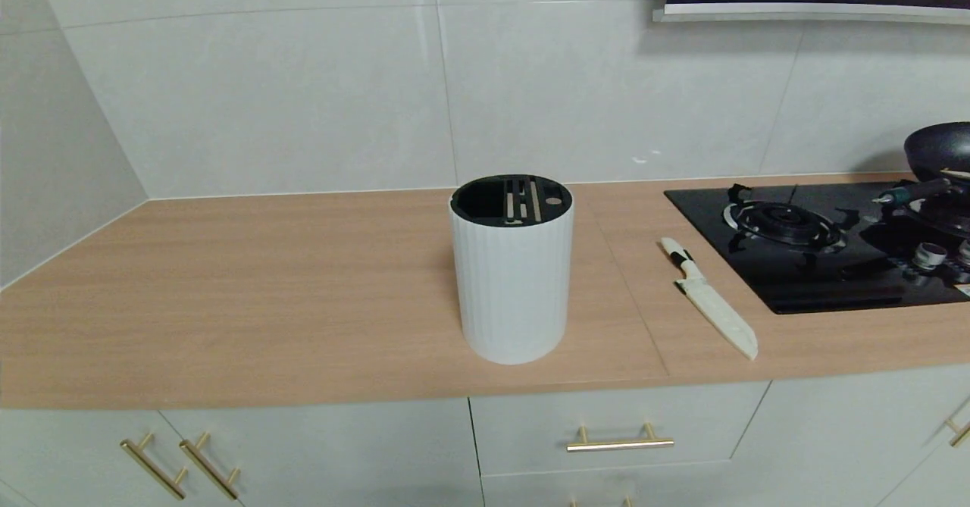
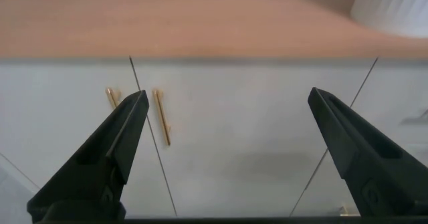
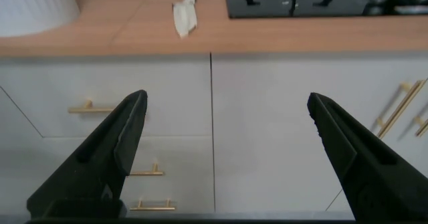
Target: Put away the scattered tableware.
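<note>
Hanging below counter height before the cabinet fronts (image 3: 281,117), right gripper (image 3: 227,95) and left gripper (image 2: 227,93) both stand spread wide and empty: a ready pose, I judge, with nothing yet grasped. On the countertop (image 1: 227,302) the knife (image 1: 708,306) lies flat, handle away, between the slotted holder (image 1: 511,280) and the hob (image 1: 803,280); the holder's slots look vacant.

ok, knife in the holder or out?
Out. The knife lies flat on the counter, between the upright holder and the hob, touching neither.
</note>
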Available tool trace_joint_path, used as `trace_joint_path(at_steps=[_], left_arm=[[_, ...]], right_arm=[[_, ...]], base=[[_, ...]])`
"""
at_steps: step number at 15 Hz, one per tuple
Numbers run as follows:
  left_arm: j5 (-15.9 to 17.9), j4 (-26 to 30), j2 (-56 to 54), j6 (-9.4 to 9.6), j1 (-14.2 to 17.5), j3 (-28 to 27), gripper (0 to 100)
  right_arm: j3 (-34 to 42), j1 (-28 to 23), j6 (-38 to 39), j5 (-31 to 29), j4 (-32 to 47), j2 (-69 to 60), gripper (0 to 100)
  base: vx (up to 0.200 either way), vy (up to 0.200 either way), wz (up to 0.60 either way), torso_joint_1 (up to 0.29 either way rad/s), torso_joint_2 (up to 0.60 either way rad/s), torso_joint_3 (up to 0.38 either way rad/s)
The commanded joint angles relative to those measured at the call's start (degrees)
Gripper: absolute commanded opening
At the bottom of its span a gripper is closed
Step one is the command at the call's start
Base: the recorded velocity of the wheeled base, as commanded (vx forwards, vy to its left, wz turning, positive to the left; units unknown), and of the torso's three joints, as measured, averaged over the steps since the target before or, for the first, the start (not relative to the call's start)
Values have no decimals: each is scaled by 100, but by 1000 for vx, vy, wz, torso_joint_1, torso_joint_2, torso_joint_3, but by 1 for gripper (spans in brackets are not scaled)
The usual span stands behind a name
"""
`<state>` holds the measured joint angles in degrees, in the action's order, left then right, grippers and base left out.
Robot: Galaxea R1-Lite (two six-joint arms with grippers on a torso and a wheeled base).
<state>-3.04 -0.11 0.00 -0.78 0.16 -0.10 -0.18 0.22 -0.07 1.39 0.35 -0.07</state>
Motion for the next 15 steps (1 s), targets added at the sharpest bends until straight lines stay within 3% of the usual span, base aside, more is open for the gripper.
trace_joint_path(at_steps=[1,15], left_arm=[[-4,2,0,-1,2,1,100],[-4,2,0,-1,2,1,100]], right_arm=[[1,4,-1,2,0,7,100],[1,-4,7,2,0,7,100]], base=[[0,0,0,212,-520,-305],[0,0,0,234,-520,-289]])
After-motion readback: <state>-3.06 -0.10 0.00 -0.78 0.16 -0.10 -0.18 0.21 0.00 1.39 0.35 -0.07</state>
